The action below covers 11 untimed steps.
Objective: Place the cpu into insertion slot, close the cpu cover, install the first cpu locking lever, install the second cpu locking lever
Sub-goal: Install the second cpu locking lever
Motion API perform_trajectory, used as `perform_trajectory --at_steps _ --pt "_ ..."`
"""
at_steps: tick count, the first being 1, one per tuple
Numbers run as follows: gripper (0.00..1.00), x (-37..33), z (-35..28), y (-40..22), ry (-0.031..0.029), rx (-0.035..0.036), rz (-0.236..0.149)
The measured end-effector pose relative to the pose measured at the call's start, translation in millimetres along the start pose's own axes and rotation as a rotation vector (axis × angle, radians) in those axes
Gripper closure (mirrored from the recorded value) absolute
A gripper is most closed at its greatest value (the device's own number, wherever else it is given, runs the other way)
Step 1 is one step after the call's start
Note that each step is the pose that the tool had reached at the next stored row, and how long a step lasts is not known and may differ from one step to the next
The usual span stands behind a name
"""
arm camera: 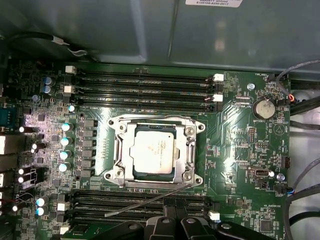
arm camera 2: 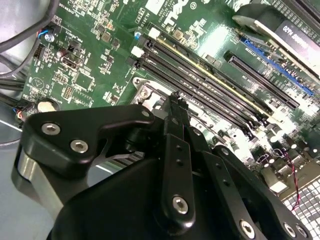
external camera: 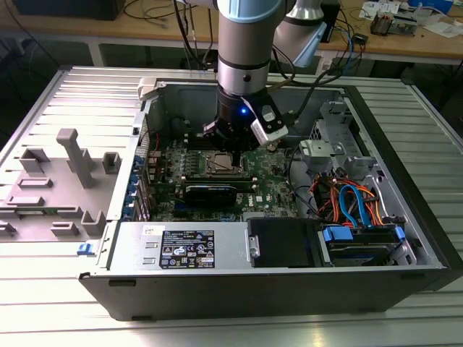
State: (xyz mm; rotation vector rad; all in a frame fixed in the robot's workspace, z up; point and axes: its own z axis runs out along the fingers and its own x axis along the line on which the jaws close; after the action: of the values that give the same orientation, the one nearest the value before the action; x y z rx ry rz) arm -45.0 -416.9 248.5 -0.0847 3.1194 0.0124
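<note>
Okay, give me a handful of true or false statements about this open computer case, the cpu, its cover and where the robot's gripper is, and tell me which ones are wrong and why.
1. The cpu sits in the insertion slot. True.
2. The cpu cover stands raised upright. False: it lies flat, framing the chip.
3. In the first wrist view a thin metal lever sticks out at an angle over the memory slots. True.
4. The gripper holds the cpu in the air. False: the chip is seated in the socket.
5. In the exterior view the arm reaches down into the computer case. True.
</note>
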Motion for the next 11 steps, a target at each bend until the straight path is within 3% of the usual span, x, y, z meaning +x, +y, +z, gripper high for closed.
perform_trajectory --at_steps 9,10,11 --pt "0.89 0.2 0.0 0.0 0.0000 -0.0001 0.000" --pt "0.89 0.2 0.4 0.0 0.0022 -0.0002 0.000" --pt "0.89 0.3 1.0 0.0 0.0103 -0.0007 0.001"
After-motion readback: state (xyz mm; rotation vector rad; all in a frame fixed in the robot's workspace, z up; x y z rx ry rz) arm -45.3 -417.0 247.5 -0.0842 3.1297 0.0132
